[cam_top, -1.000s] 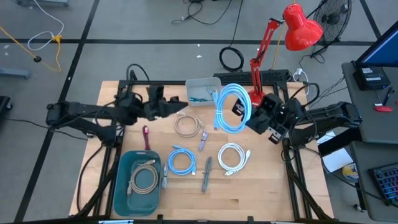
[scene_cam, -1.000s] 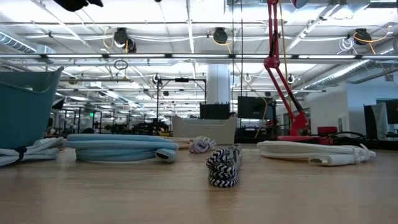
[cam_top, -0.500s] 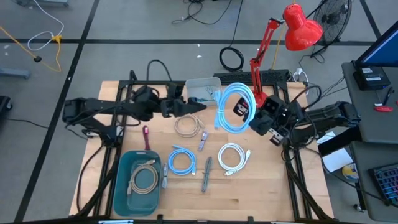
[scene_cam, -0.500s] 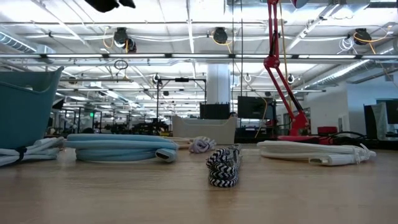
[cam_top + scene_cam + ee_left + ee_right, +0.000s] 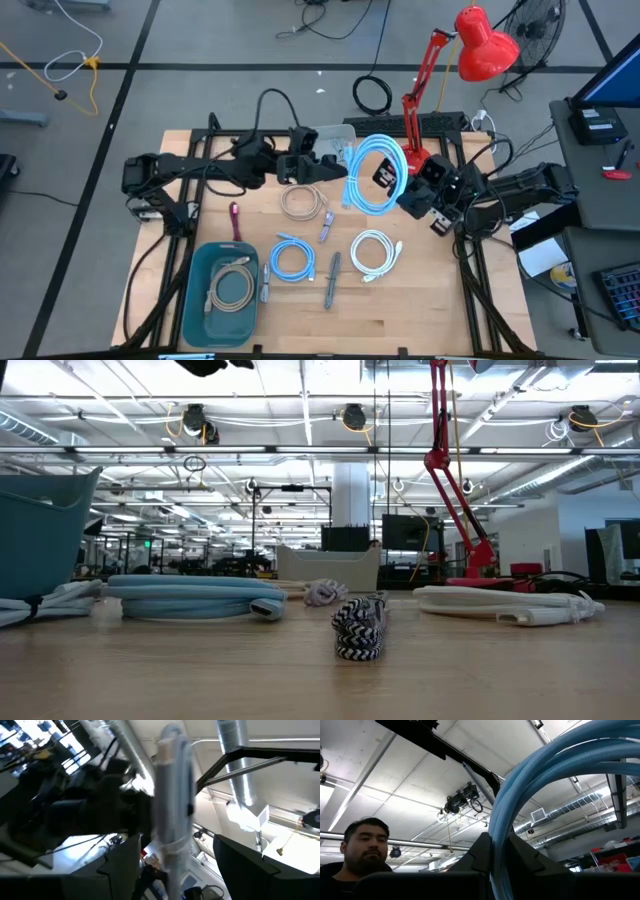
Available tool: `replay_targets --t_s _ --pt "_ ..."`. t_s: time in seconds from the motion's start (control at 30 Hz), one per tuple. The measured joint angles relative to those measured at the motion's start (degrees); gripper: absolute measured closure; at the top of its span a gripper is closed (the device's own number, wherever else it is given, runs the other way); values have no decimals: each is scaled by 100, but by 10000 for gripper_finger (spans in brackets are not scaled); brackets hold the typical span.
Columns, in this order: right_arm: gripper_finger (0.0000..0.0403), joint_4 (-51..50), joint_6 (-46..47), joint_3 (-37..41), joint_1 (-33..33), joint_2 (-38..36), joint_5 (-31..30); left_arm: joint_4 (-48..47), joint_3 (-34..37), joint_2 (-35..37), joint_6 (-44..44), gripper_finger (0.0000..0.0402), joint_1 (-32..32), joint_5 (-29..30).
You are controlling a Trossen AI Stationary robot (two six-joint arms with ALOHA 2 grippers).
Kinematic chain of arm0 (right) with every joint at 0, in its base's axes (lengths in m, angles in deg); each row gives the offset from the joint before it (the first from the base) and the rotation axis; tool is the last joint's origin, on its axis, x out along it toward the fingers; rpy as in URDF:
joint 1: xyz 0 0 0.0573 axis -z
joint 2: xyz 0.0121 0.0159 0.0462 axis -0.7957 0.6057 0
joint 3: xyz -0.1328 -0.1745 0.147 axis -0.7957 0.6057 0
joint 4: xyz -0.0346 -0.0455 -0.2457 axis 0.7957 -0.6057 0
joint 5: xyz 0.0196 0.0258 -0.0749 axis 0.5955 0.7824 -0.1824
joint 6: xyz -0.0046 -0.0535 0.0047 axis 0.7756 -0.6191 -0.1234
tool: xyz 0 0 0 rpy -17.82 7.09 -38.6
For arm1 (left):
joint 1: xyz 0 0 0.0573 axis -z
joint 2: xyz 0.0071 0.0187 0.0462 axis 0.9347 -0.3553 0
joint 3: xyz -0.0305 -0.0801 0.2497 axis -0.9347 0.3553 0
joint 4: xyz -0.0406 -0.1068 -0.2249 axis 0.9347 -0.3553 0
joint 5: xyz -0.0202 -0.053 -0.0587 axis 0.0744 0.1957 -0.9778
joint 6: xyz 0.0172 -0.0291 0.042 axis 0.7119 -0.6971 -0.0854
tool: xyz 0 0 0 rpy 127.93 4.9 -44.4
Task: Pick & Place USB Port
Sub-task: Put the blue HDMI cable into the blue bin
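Right gripper (image 5: 400, 190) clamped on the blue coiled cable (image 5: 375, 175), holding it lifted above the table (image 5: 420, 310), coil standing up from its fingers. Left gripper (image 5: 335, 168) wide apart, empty, just beside the coil's far edge. Judgement: light, soft, floppy loop; smooth jacket may slip. Best hold is across the bundled strands, near the tie if there is 1, not a single strand.

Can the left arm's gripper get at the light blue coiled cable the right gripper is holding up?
Probably yes: the left gripper, open, sits beside the light blue coiled cable held aloft by the right gripper, nothing between them.
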Motion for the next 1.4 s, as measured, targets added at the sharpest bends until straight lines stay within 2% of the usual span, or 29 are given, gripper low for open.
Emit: replay_targets --t_s 0.37,0.53,1.13,1.23,1.4 --pt "377 -172 41 0 -26 192 -141 49 0 -188 -247 147 0 91" --pt "377 -539 34 0 -25 266 -428 25 0 -168 -301 147 0 37" --pt "377 -393 -180 -2 -28 315 -442 14 0 -168 -438 150 59 -250" --pt "377 -388 -188 -2 -26 315 -443 18 0 -168 -469 175 59 -337" --pt "377 -378 -181 -2 -26 313 -428 48 1 -168 -427 259 70 -343"
